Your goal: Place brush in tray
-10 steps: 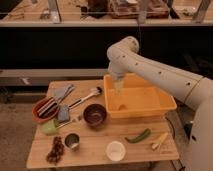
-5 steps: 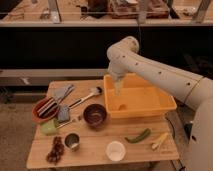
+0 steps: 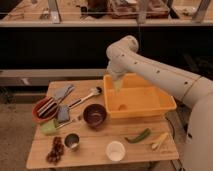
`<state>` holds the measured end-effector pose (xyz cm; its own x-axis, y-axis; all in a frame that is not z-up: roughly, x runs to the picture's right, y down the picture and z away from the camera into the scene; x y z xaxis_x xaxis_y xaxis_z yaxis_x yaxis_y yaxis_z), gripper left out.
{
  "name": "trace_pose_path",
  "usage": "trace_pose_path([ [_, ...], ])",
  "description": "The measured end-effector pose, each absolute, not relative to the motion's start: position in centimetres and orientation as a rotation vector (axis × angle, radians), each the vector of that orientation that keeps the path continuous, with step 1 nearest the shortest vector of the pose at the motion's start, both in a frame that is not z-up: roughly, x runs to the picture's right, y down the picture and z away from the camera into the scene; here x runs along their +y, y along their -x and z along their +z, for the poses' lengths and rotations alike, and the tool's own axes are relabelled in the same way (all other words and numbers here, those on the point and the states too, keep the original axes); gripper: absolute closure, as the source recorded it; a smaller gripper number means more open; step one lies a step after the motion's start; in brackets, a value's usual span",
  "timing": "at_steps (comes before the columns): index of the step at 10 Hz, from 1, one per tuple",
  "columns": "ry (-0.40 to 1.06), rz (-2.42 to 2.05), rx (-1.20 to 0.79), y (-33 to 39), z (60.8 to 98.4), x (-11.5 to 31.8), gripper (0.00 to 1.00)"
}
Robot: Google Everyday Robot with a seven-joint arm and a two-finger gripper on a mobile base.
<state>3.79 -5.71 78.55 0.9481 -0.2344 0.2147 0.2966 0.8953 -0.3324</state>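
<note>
The brush lies slanted on the wooden table, its dark handle pointing toward the front left and its pale head close to the tray's left wall. The tray, a large yellow-orange bin, stands on the right half of the table. My gripper hangs fingers-down over the tray's back left corner, open, with nothing between the fingers. It is to the right of the brush head and apart from it.
A red-orange bowl holding utensils sits at the left. A dark bowl, a metal cup, a white cup, a green chili and dark grapes lie in front. A dark counter runs behind.
</note>
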Motion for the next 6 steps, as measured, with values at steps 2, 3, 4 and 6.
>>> trace_pose_path([
  [2, 0.382, -0.326, -0.198, 0.3, 80.0, -5.6, 0.20],
  [3, 0.386, -0.347, -0.212, 2.8, 81.0, -5.6, 0.20],
  [4, 0.390, -0.364, -0.229, 5.1, 81.9, -5.6, 0.20],
  [6, 0.400, -0.397, -0.265, 8.4, 84.6, -5.7, 0.20],
])
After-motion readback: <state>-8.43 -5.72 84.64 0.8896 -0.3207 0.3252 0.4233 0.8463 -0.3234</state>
